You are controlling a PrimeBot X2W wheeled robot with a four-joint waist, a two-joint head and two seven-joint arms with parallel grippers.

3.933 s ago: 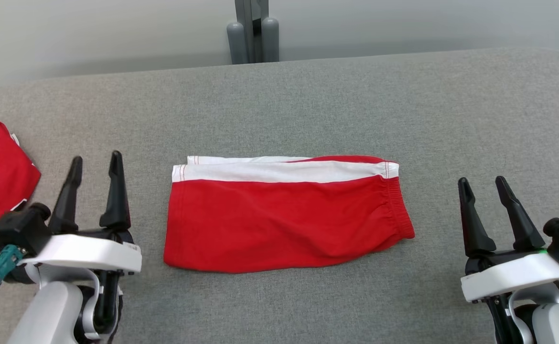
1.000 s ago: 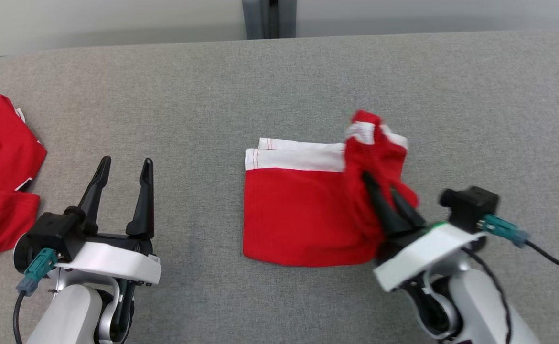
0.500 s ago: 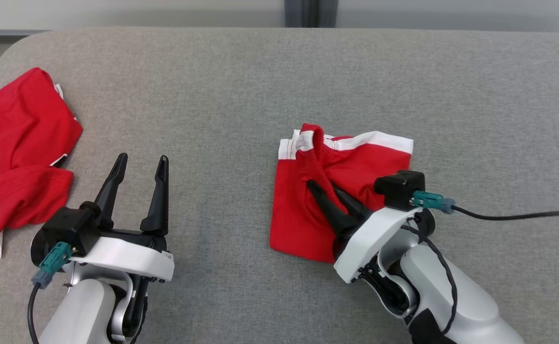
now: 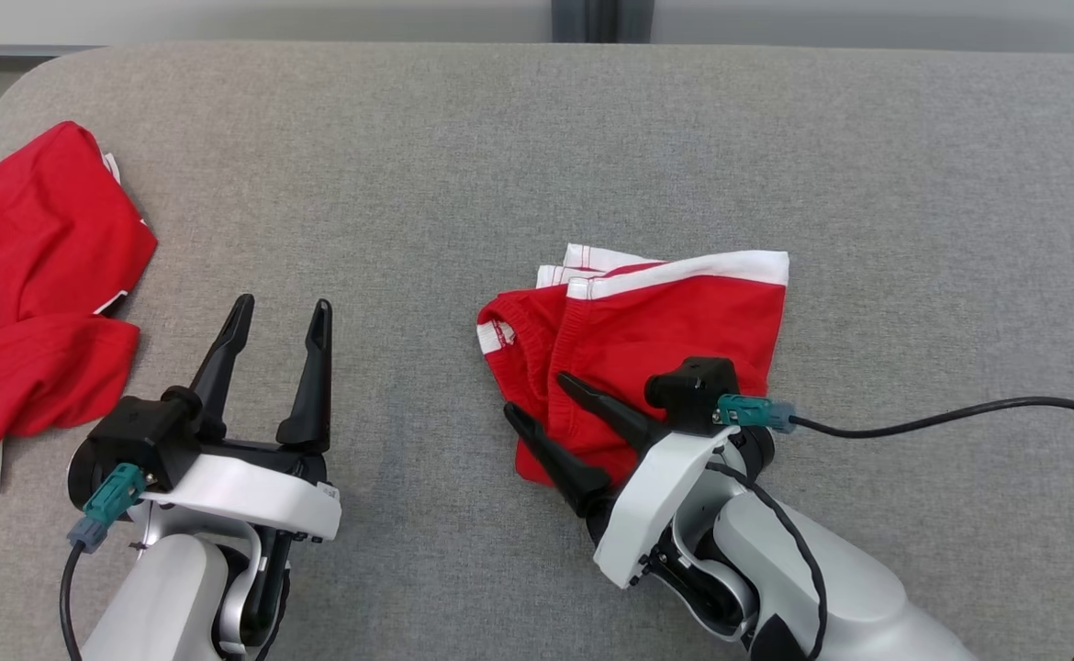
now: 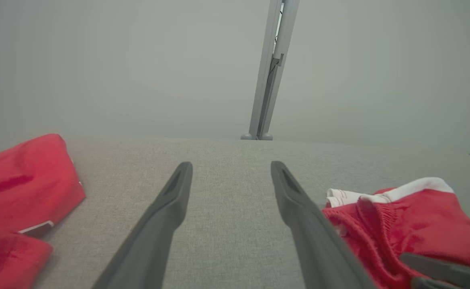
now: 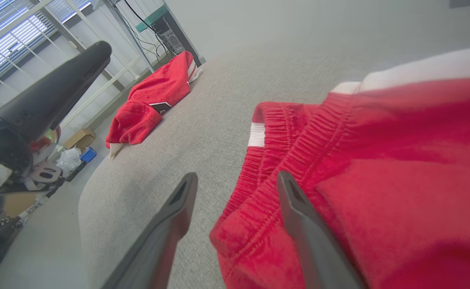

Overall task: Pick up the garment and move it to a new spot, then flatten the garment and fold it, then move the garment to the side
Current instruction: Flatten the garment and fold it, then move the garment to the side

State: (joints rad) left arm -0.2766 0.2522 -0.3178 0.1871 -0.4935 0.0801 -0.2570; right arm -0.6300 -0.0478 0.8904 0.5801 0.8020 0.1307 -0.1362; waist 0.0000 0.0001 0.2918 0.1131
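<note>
One red garment (image 4: 684, 321), white-banded, lies folded over, rumpled.

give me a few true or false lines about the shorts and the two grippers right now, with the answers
1. The right gripper is clamped shut on the shorts. False: its jaws stand open at the shorts' near left edge.
2. The left gripper is open above the bare grey surface. True.
3. The shorts lie spread out in a single layer. False: they are folded over, with the waistband doubled on top at the left.
4. A second red garment lies at the surface's left edge, apart from the shorts. True.
</note>
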